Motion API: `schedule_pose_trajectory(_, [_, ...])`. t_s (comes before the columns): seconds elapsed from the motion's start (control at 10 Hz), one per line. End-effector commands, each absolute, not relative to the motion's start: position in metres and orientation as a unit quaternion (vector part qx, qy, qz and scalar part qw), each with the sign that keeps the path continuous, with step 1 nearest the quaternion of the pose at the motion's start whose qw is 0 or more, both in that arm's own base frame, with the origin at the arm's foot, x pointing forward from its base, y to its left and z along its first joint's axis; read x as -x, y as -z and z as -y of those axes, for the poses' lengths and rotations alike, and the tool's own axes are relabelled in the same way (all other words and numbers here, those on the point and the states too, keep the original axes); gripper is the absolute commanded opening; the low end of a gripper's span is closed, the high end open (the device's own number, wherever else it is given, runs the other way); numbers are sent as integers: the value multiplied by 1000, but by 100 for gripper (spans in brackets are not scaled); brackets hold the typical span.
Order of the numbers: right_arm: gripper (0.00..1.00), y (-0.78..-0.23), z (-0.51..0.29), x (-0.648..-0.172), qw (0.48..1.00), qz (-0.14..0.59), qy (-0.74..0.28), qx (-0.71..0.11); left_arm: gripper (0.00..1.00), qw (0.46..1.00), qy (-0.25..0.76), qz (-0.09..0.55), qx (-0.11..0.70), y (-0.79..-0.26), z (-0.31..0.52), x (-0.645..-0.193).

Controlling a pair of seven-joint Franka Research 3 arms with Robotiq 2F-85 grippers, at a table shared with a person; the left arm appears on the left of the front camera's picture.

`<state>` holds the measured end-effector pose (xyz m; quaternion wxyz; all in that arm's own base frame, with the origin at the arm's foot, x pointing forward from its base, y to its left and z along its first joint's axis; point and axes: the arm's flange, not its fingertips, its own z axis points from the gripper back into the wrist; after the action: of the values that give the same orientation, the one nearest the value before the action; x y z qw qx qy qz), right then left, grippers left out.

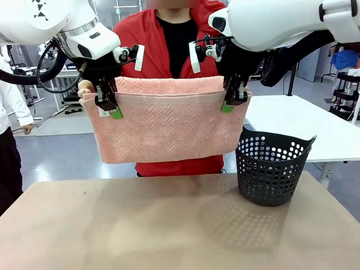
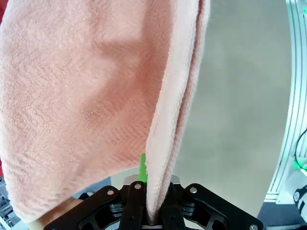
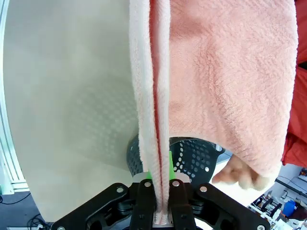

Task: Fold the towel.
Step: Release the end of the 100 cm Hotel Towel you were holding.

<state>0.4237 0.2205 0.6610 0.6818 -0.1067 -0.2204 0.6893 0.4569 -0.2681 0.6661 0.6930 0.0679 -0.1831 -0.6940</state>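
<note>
The salmon-pink towel (image 1: 167, 126) hangs doubled in the air above the table, stretched between both grippers. My left gripper (image 1: 110, 108) is shut on its upper left edge and my right gripper (image 1: 232, 100) is shut on its upper right edge. In the left wrist view the towel (image 2: 86, 96) runs up from my left gripper (image 2: 152, 191), pinched as two layers. The right wrist view has the towel (image 3: 230, 72) clamped the same way in my right gripper (image 3: 160, 191). A person's hand (image 1: 85, 87) holds the far layer at the left corner, and another hand (image 3: 238, 175) grips the far corner.
A black perforated basket (image 1: 271, 167) stands on the brown table (image 1: 142, 232) at the right, just below the towel's right end; the basket (image 3: 192, 155) also sits under my right gripper. A person in a red jacket (image 1: 146, 41) stands behind the towel. A white table (image 1: 299, 124) lies farther right.
</note>
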Motion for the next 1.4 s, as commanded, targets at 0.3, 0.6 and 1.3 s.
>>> schedule_pose_trajectory(0.3, [0, -664, -218, -423, 681, 221, -689, 111, 0, 691, 696, 184, -71, -669, 268, -457])
schedule_pose_trajectory(0.6, [0, -664, -218, -423, 681, 221, -689, 111, 0, 691, 696, 184, -71, -669, 268, -457])
schedule_pose_trajectory(1.3, [0, -664, -218, -423, 681, 221, -689, 111, 0, 691, 696, 184, -71, -669, 268, -457])
